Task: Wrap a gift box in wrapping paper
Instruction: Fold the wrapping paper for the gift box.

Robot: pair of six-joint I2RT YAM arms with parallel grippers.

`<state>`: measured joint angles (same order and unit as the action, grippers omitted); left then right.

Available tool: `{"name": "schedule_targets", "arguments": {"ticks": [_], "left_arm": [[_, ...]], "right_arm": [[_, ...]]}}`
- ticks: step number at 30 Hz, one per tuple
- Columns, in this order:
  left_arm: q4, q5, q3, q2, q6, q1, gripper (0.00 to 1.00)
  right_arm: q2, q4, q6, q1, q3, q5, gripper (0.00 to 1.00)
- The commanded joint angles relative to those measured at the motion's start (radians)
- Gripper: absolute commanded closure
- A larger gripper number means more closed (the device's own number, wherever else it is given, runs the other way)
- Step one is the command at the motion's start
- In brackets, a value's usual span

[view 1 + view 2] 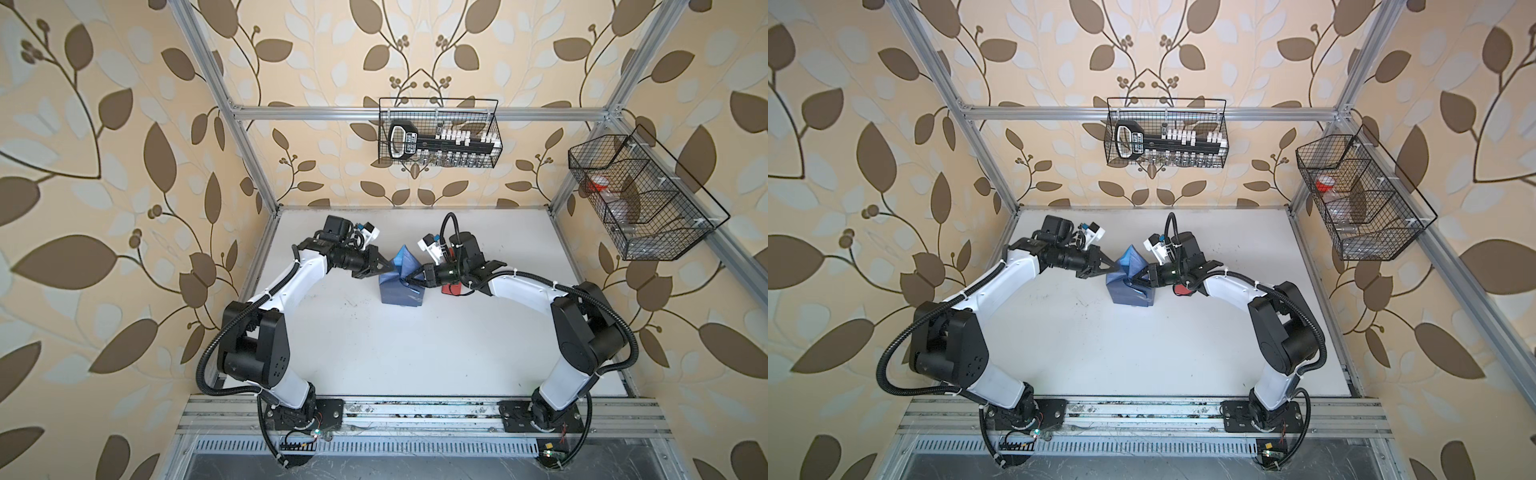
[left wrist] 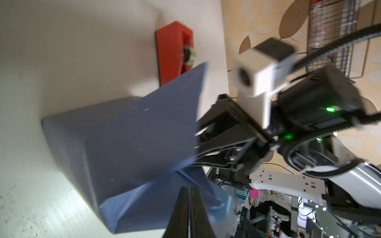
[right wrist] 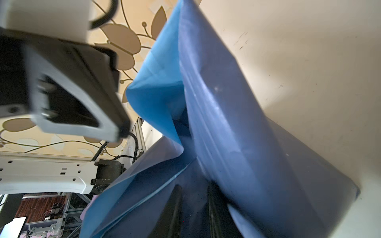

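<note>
The wrapping paper (image 1: 397,291) (image 1: 1129,291) stands as a dark slate-blue bundle in mid table, with a light sky-blue flap sticking up at its far side (image 3: 156,82). The gift box is hidden under it. My left gripper (image 1: 390,266) (image 2: 188,189) is shut, its tips just off the bundle's left top edge with nothing between them. From the right, my right gripper (image 1: 409,281) (image 3: 194,187) reaches into the top folds. Its fingers stand slightly apart, shut on a dark fold of the paper (image 2: 134,134).
A red tape dispenser (image 1: 451,289) (image 2: 173,51) lies on the white table right of the bundle, under my right wrist. A wire basket (image 1: 440,133) hangs on the back rail, another (image 1: 640,199) on the right frame. Aluminium posts edge the table.
</note>
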<state>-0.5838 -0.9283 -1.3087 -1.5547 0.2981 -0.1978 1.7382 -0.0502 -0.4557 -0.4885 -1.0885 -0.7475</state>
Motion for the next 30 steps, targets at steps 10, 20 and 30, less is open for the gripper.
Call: {"name": "schedule_targets", "arguments": {"ticks": [10, 20, 30], "left_arm": [[-0.012, 0.055, 0.045, 0.018, -0.066, 0.084, 0.98], [0.089, 0.041, 0.060, -0.117, 0.010, 0.002, 0.98], [0.137, 0.073, 0.138, -0.143, 0.019, -0.062, 0.98]], "right_arm": [[0.018, 0.080, 0.032, 0.009, 0.048, 0.041, 0.75], [0.037, 0.080, 0.031, -0.010, 0.050, 0.036, 0.75], [0.048, 0.067, 0.029, -0.025, 0.050, 0.039, 0.75]]}}
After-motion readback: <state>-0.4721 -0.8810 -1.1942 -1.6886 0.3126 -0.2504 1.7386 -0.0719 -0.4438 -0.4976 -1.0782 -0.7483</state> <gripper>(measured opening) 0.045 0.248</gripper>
